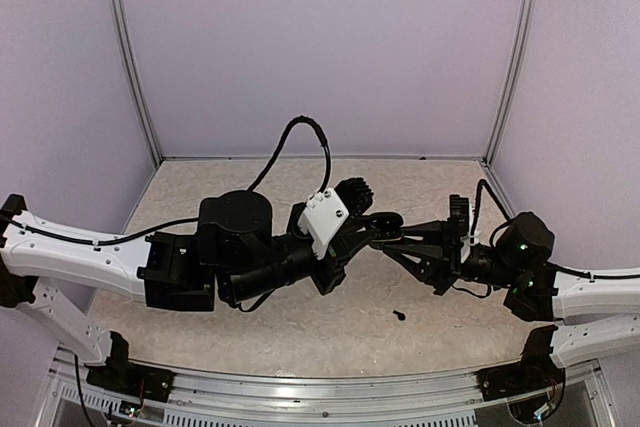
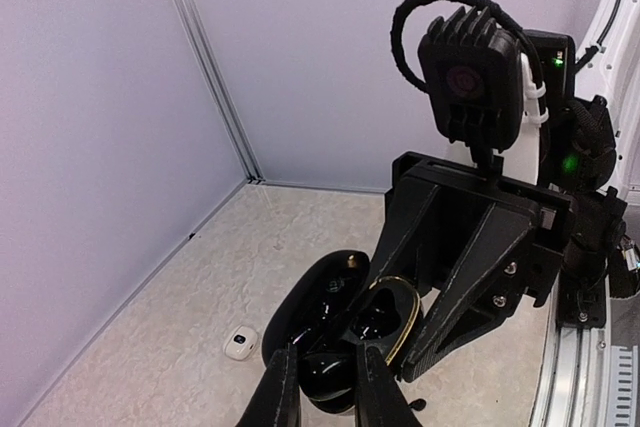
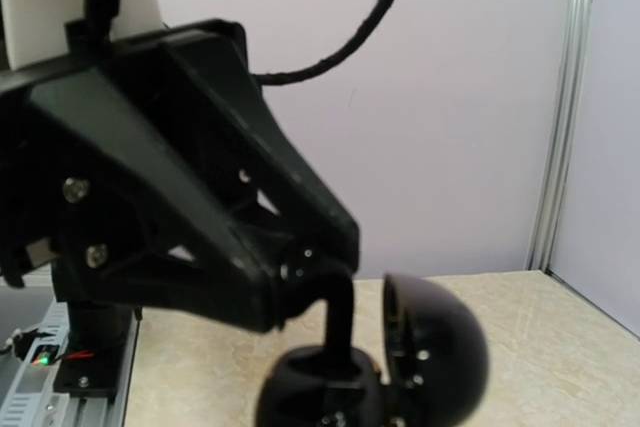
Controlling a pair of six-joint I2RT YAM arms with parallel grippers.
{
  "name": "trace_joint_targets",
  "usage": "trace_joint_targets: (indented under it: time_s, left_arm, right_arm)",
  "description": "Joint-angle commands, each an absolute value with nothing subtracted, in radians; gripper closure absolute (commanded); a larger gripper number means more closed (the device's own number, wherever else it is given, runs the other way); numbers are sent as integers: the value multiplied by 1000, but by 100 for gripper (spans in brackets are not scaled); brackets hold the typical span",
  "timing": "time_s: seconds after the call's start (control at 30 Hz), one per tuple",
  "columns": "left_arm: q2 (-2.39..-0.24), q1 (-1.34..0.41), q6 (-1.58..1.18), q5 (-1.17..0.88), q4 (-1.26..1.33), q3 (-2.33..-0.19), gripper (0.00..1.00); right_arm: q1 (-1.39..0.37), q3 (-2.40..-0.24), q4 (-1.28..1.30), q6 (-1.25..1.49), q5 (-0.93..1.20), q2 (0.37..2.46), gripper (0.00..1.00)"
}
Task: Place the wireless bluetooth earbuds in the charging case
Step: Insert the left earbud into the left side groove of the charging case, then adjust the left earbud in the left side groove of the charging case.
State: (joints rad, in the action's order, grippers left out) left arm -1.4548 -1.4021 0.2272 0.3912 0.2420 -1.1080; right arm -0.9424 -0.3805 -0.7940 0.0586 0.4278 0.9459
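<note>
My left end effector (image 2: 328, 377) clamps the open charging case (image 2: 318, 299), my right end effector (image 1: 390, 238) grips it too, and that tiny, slick-looking black earbud (image 1: 399, 315) likely wants a light side pinch.

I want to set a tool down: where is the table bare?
Free: far corners of the table by the back wall; the near strip, except beside the black earbud. Crowded: the centre, where the left claw and right claw meet at the charging case, a white item nearby.
</note>
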Motion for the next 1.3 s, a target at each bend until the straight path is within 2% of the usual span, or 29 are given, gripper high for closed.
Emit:
trace_joint_targets:
  time_s: [0.0,0.17,0.43,0.57,0.73,1.03,1.27]
  left_arm:
    - [-1463,-1404,258,431,131,-1096,89]
    - [-1490,-1405,229,400,117,-1111,86]
    - [-1503,-1403,206,417,101,-1126,74]
    - [-1496,-1403,208,415,104,-1124,72]
    - [-1482,-1404,203,416,103,-1114,61]
    - [-1356,-1400,193,361,149,-1003,45]
    - [-1213,-1345,150,169,105,-967,43]
  right_arm:
    - [-948,-421,-878,60,425,905,100]
    - [-947,-423,-893,58,420,907,100]
    - [-948,-423,-891,55,427,913,100]
    - [-947,-422,-891,55,429,915,100]
    - [-948,-420,-888,52,426,916,100]
    - [-946,-418,-859,42,440,910,100]
    - [-946,-426,-780,32,487,882,100]
